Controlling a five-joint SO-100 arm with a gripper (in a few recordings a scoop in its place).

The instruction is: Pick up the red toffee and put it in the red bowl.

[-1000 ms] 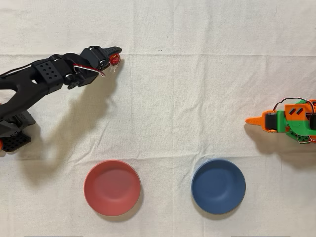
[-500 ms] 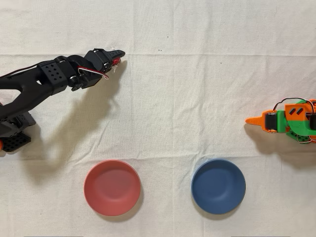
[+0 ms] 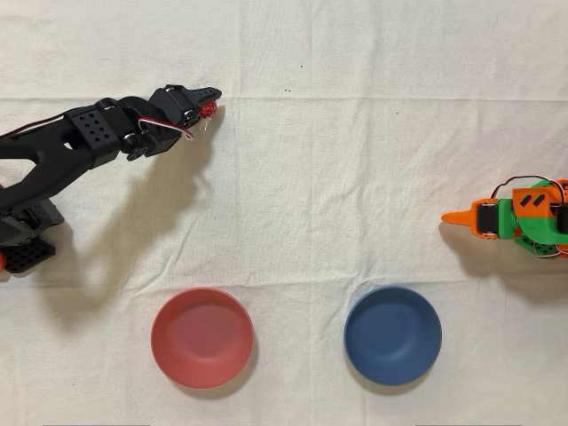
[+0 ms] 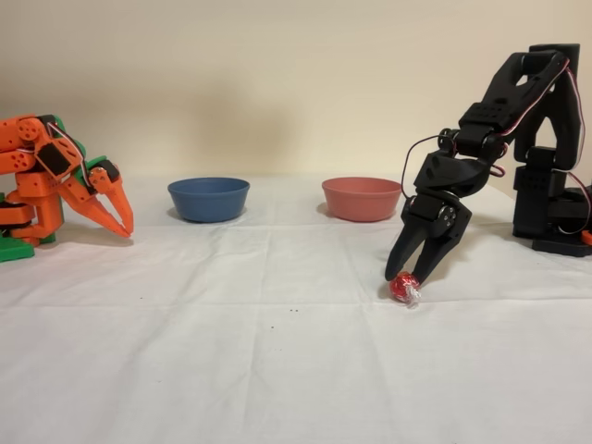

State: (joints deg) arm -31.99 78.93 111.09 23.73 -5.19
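Part open now around the toffee (image 4: 403, 289), still low on the cloth (image 4: 277, 361), straddling it much as a second ago, gripper (image 4: 407, 276) set to close, lift and carry toward the red bowl (image 4: 362, 199) farther back.

Red toffee (image 3: 208, 108) mostly hidden under end effector (image 3: 211, 102) (overhead view).

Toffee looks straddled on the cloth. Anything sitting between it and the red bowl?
Nothing visible: bare cloth lies between the red toffee at the tool and the red bowl. The blue bowl sits off to the side.
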